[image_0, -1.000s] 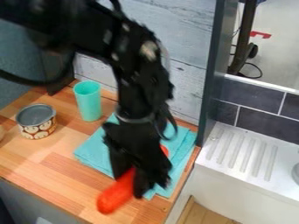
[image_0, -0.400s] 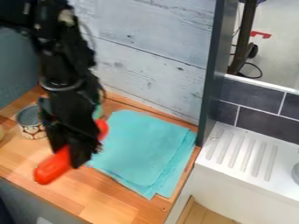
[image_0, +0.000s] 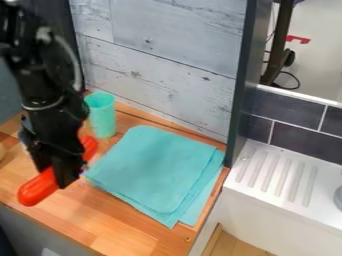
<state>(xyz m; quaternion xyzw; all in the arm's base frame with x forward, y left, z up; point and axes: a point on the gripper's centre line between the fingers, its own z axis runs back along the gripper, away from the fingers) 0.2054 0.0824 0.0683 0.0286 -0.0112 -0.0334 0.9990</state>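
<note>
- At the left of the worktop (image_0: 123, 227), your tool (image_0: 54, 176) is closed around the middle of a red object (image_0: 38, 189), parted only by its thickness.
- You've swung it leftward in view, away from the folded cloth (image_0: 157, 167); the object came along, so your grip seems secure.
- That leaves your cloth uncovered, with the cup (image_0: 101, 117) upright behind it.

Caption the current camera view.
Black gripper holding a red, elongated object beside a turquoise cup and folded cloth.

The jaws (image_0: 56, 177) grip a red cylindrical object (image_0: 38, 188) left of a turquoise cloth (image_0: 155, 167).
</note>
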